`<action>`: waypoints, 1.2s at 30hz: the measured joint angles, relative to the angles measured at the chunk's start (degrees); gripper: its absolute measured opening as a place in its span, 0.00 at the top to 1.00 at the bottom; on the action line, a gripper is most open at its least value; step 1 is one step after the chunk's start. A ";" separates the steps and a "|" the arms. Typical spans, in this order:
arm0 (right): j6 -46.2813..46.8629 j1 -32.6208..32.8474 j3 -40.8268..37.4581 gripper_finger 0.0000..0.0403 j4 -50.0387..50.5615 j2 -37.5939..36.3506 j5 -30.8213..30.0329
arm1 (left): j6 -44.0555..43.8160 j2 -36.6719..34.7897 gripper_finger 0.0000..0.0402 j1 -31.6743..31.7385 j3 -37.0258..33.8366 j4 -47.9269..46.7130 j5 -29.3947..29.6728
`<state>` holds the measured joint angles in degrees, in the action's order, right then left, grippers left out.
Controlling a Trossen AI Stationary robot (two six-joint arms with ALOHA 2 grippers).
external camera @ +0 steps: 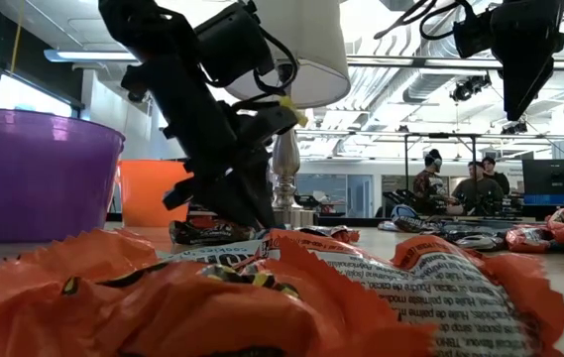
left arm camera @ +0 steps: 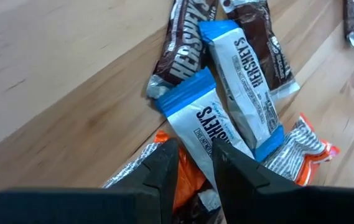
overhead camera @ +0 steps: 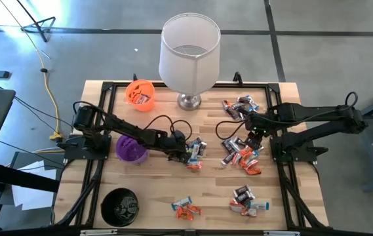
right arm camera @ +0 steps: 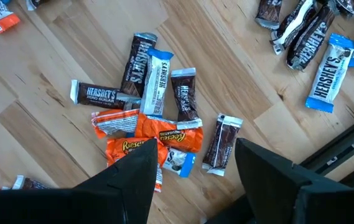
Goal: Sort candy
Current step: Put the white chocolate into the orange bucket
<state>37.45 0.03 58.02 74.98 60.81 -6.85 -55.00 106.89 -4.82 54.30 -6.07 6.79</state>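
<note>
The candy lies in several small heaps on the wooden table (overhead camera: pixel 166 190). My left gripper (overhead camera: pixel 187 155) is low over the middle heap (overhead camera: pixel 198 149), slanting down and open by a narrow gap. In the left wrist view its fingertips (left arm camera: pixel 194 163) stand at one end of a white-blue candy (left arm camera: pixel 198 115) that lies on an orange one (left arm camera: pixel 186 180), with dark brown candy (left arm camera: pixel 183 50) beyond. My right gripper (overhead camera: pixel 254 136) hangs open above another heap (overhead camera: pixel 242 157); its wide-apart fingers (right arm camera: pixel 195 149) point down over orange, brown and white-blue candy (right arm camera: pixel 155 134). My left gripper's fingertips stand at the end of the white-blue candy (left arm camera: pixel 217 146), slanting down from the table's left. Whether they touch it or the orange candy beneath, I cannot tell. Some of the candy lies flat on the table.
An orange cup (overhead camera: pixel 140 92), a purple cup (overhead camera: pixel 131 149) and a black cup (overhead camera: pixel 120 206) stand on the left half. A tall white lamp-like shade on a metal foot (overhead camera: pixel 189 99) stands at the far middle. More candy lies at the far right (overhead camera: pixel 242 105) and near edge (overhead camera: pixel 186 209), (overhead camera: pixel 248 202).
</note>
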 joint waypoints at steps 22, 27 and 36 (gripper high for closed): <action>0.00 0.00 0.00 0.48 -0.07 0.00 -0.02 | 5.82 0.22 0.78 -1.29 -0.39 8.31 -5.69; 0.01 0.00 0.00 0.48 -0.06 0.00 -0.01 | 4.35 0.11 0.78 -1.20 -0.34 7.81 -5.24; 0.00 -0.01 0.00 0.48 -0.07 -0.01 0.00 | 2.60 0.04 0.69 -1.20 -0.28 8.23 -5.17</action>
<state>37.45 0.02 58.02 74.91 60.81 -6.85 -52.40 106.94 -6.02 54.02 2.17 1.62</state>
